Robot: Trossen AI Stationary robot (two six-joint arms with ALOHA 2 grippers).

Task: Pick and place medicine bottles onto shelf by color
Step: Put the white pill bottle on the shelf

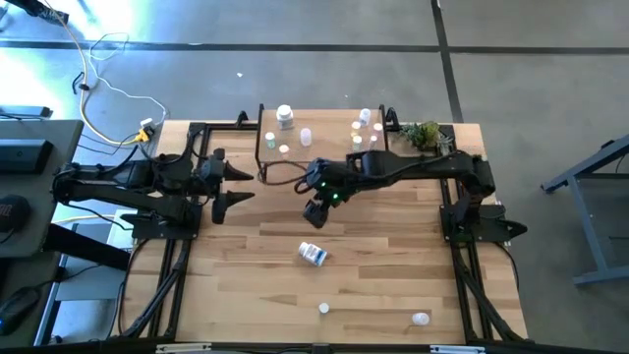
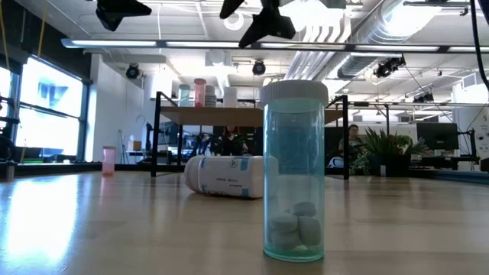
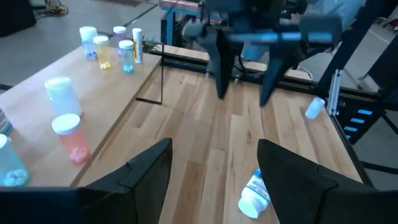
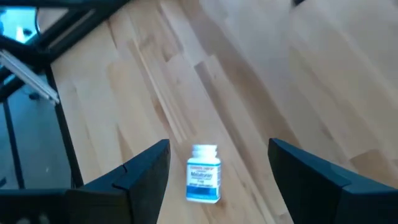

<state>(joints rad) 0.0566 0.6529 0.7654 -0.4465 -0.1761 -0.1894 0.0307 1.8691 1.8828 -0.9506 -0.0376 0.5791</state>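
A white medicine bottle with a blue label (image 1: 313,254) (image 4: 204,173) lies on its side mid-table. My right gripper (image 1: 316,212) (image 4: 219,146) hangs open in the air above it, pointing steeply down, with nothing between its fingers. My left gripper (image 1: 246,185) (image 3: 214,149) is open and empty at the table's left, raised off the table. The shelf (image 1: 263,157) stands at the far edge with several small bottles upright on it, one group at its left end (image 1: 285,118), another at its right end (image 1: 365,120). A clear teal bottle (image 2: 294,168) stands upright near the front edge.
A small bottle (image 1: 421,318) lies at the front right of the table. A pink bottle (image 2: 108,160) stands far off at the left. A green plant (image 1: 423,134) sits at the far right corner. Bare wood lies between the lying bottle and the shelf.
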